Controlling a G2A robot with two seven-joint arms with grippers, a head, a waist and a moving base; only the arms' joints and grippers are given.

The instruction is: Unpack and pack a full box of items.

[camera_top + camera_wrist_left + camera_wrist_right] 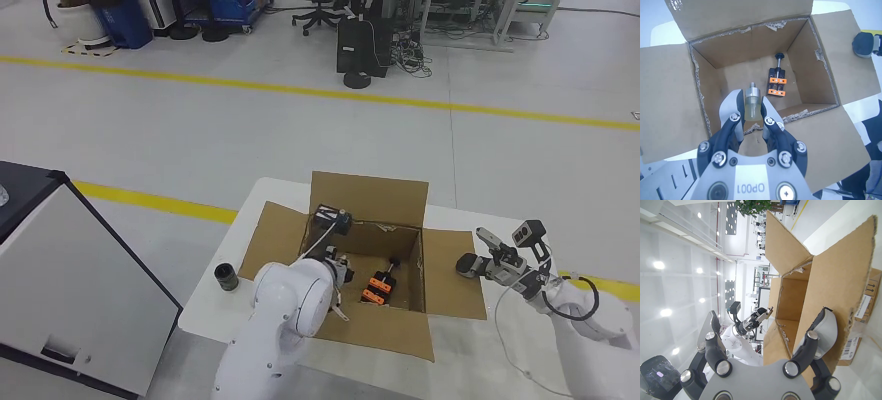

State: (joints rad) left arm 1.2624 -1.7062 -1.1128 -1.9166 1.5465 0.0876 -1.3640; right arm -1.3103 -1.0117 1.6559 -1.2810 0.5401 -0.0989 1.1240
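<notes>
Cylinder sits clamped in left hand over box; right hand spread at its flap.

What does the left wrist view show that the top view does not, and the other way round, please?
Left wrist view: a translucent cylinder with a threaded metal cap, held between the jaws of the left gripper above the box interior.
Top view: a small black cylinder standing on the white table beside the box's left flap, and a cabinet farther left.
Both: the open cardboard box, the orange-and-black vise on its floor, and the right gripper by the right flap.
</notes>
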